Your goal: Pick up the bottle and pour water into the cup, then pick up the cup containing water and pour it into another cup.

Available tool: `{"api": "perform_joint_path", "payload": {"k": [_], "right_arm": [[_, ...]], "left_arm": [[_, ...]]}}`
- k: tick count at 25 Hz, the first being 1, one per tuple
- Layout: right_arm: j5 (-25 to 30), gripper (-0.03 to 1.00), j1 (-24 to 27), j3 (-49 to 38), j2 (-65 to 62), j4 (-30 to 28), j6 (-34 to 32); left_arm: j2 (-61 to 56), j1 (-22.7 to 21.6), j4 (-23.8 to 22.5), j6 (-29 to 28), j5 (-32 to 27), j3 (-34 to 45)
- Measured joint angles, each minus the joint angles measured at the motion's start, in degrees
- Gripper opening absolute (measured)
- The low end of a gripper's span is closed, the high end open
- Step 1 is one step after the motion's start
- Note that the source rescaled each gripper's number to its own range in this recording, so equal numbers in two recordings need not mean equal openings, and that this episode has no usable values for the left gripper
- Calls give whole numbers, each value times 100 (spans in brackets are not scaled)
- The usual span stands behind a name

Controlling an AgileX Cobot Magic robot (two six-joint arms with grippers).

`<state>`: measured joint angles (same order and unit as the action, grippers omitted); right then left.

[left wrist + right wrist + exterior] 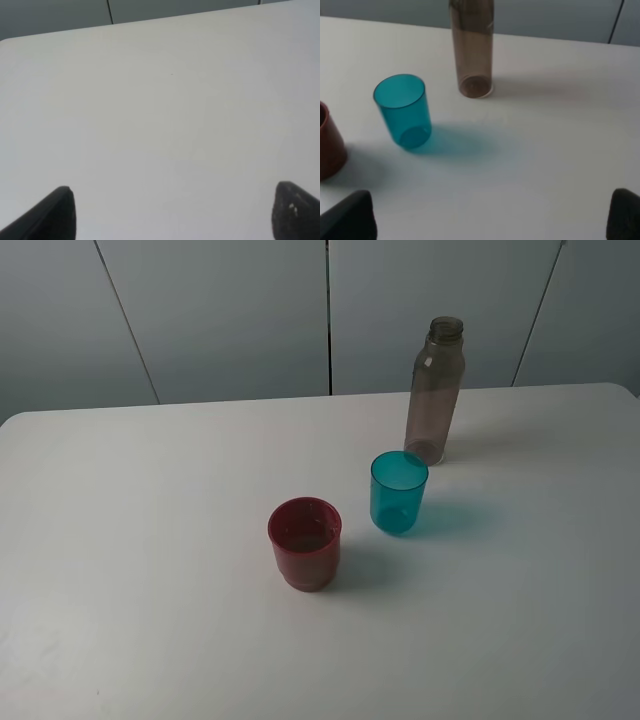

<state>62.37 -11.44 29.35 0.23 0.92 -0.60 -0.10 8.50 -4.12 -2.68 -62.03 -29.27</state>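
The smoky grey-brown bottle (435, 390) stands upright and uncapped at the back right of the white table (140, 540). The translucent teal cup (399, 492) stands in front of it, the opaque red cup (305, 543) to its front left. Neither gripper shows in the high view. In the right wrist view the right gripper (492, 220) is open and empty, fingertips wide apart, short of the teal cup (404, 110), the bottle (473, 47) and the red cup's edge (329, 145). The left gripper (172, 212) is open and empty over bare table.
Grey wall panels (230, 310) rise behind the table's far edge. The table's rounded back corners show at the left (15, 420) and right (625, 390).
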Motion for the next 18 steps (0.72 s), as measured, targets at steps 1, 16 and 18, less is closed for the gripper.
{"api": "perform_joint_path", "payload": {"k": [1, 16, 18], "right_arm": [[0, 100, 140, 0, -12, 0, 0], [0, 100, 1617, 0, -26, -8, 12], [0, 100, 1617, 0, -26, -21, 12]], "left_arm": [[0, 0, 0, 0, 0, 0], [0, 0, 0, 0, 0, 0], [0, 0, 0, 0, 0, 0]]}}
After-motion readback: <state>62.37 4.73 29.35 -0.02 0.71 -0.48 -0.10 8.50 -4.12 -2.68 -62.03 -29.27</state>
